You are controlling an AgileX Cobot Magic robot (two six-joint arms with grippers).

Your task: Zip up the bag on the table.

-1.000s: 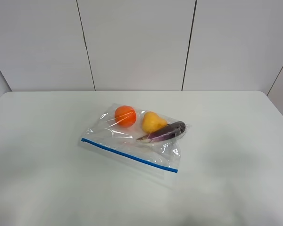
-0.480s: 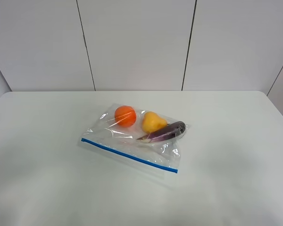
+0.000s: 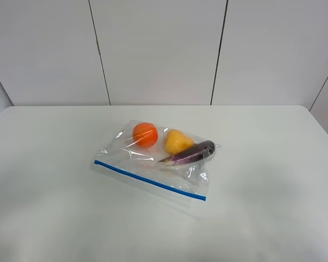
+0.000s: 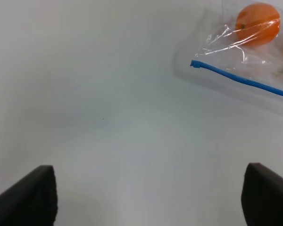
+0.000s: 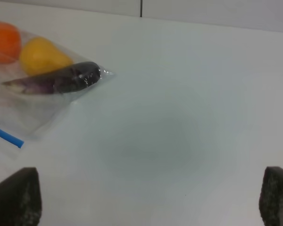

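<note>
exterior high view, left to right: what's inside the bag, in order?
Inside the bag: orange → yellow pear → purple eggplant. The eggplant's stem end reaches back under the pear, but its body lies furthest right.

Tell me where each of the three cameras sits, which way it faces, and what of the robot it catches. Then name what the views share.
Exterior high: mounted high off the arms, looking down across the table at the bag toward the panelled wall; no robot part shows.
Left wrist: low over the table, facing the bag's blue zipper strip and orange; open left gripper fingertips at the frame's corners.
Right wrist: low, facing the eggplant end; open right gripper fingertips show.
Shared: orange, zipper strip.
</note>
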